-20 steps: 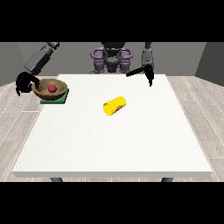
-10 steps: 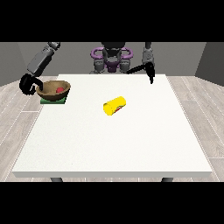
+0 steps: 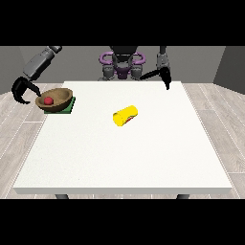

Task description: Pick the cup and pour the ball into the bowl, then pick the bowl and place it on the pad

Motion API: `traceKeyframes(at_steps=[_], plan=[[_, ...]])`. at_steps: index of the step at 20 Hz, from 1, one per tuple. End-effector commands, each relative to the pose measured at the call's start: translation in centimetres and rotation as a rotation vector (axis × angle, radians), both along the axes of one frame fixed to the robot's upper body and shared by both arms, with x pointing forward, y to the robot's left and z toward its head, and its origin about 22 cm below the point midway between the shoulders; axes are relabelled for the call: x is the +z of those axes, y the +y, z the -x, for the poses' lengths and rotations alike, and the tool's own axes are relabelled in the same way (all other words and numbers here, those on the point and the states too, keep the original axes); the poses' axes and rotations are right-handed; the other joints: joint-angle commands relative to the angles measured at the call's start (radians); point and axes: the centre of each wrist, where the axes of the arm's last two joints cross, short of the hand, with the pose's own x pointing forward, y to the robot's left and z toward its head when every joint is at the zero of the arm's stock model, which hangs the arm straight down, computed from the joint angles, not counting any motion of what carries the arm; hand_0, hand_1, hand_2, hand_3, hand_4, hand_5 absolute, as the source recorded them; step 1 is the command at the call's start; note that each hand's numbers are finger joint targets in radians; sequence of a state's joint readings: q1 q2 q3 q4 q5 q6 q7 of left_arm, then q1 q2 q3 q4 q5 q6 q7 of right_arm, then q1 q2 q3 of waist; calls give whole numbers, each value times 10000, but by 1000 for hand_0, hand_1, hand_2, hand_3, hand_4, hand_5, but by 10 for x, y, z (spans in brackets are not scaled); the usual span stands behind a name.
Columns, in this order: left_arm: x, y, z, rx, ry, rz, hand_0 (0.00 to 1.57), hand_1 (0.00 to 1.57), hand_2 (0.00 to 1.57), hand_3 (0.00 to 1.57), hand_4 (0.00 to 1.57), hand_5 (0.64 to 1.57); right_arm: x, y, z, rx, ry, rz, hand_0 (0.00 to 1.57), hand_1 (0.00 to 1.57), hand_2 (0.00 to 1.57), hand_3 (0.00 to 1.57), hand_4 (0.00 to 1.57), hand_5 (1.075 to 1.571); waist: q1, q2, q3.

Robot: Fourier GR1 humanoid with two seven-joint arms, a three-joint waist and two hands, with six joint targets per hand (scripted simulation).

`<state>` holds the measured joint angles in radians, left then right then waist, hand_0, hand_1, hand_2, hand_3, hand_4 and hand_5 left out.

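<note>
Last step looks about done: brown bowl sits on the green pad at the table's far corner on the view's left, pad edge showing under the bowl's right side, bowl seems a bit tilted and overhanging the table edge, can't say whether it rests flat. Red ball is inside the bowl, so pour is done. Yellow cup lies on its side near table centre, well apart from bowl, mouth toward the camera-side, a dark reddish patch by its mouth, can't tell what it is. Hand at the view's left is just beside the bowl's left rim, off the table edge, fingers curled like a hook with nothing clearly between them; can't tell if a fingertip touches the rim. Hand at the view's right hangs over the far table edge, well away from everything, fingers pointing down, looks relaxed, holding nothing. Next move, by my read: clear the view-left hand from the bowl without nudging it off the pad; risk is the bowl tipping since it's near the edge
</note>
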<state>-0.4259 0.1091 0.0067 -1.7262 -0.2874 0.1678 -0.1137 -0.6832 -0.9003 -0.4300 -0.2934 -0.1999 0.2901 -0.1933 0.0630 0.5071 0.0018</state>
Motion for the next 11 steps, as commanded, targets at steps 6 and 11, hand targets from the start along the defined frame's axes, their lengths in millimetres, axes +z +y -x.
traceKeyframes(at_steps=[6, 11], plan=[[5, -10, 6, 36, 161, 294, 0, 0, 0, 0, 0, 1569, 52, -10, -4, 136, -87, 242, 0, 0, 325, 238, 0, 1495, -311, -179, -3], [-27, -3, -1, -69, 1496, 336, 0, 0, 0, 0, 0, 1569, 88, -25, 8, 898, -19, -264, 0, 0, 189, 288, 0, 1503, -374, -1634, -23]])
